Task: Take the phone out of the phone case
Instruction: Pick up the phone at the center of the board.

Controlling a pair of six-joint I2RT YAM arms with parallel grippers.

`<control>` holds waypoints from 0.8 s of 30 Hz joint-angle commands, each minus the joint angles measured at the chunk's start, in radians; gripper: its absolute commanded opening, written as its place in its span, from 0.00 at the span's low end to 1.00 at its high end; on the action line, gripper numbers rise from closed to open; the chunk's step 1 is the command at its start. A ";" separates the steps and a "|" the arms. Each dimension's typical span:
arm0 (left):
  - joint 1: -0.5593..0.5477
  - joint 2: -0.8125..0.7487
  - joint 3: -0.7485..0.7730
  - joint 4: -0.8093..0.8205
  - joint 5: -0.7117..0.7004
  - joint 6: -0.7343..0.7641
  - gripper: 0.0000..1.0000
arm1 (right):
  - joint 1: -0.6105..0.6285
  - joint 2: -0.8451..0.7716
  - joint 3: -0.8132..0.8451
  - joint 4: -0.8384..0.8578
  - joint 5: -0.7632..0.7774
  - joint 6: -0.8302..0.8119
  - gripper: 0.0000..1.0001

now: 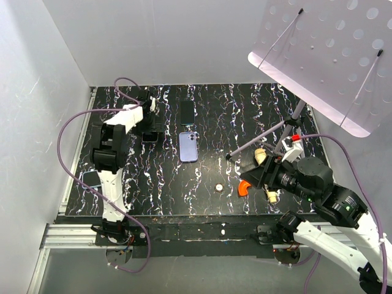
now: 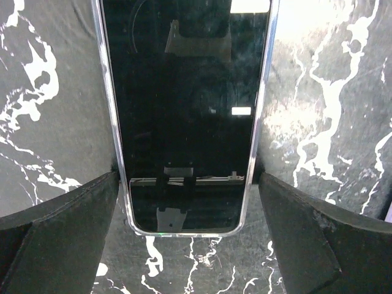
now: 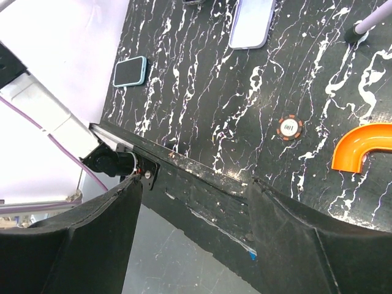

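A bare phone (image 2: pixel 187 110) with a black screen and a silver rim lies flat on the marble table. It shows under the left gripper in the top view (image 1: pixel 149 138). My left gripper (image 2: pixel 188 179) is open, one finger at each long side of the phone's near end, close to its edges. It is at the back left of the table (image 1: pixel 150 130). A lavender phone case (image 1: pixel 188 147) lies flat to its right, also seen in the right wrist view (image 3: pixel 251 21). My right gripper (image 3: pixel 195 184) is open and empty above the table's front edge (image 1: pixel 260 176).
A black phone (image 1: pixel 187 112) lies behind the lavender case. A phone in a teal case (image 1: pixel 92 178) lies at the left edge. A poker chip (image 1: pixel 218 188) and an orange curved piece (image 1: pixel 244 188) lie near the front. A perforated white board (image 1: pixel 324 55) on a stand overhangs the right.
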 commanded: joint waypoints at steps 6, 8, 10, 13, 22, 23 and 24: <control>-0.001 0.210 0.245 -0.142 -0.058 0.068 0.92 | 0.006 -0.095 -0.005 -0.032 0.076 0.015 0.75; -0.002 0.218 0.256 -0.168 -0.055 0.068 0.81 | 0.006 -0.085 0.008 -0.036 0.082 0.015 0.75; -0.001 0.177 0.189 -0.142 -0.009 0.060 0.55 | 0.006 -0.065 0.017 -0.041 0.088 0.018 0.75; -0.004 0.100 0.075 -0.092 0.018 0.052 0.38 | 0.006 -0.031 0.035 -0.043 0.091 0.015 0.75; -0.018 -0.193 -0.147 -0.081 0.047 -0.096 0.00 | 0.004 0.098 -0.003 0.051 0.062 -0.018 0.76; -0.024 -0.239 -0.170 -0.081 0.034 -0.118 0.00 | 0.004 0.131 0.005 0.049 0.060 -0.029 0.76; -0.030 -0.280 -0.195 -0.084 0.028 -0.133 0.00 | 0.004 0.167 0.015 0.039 0.062 -0.040 0.77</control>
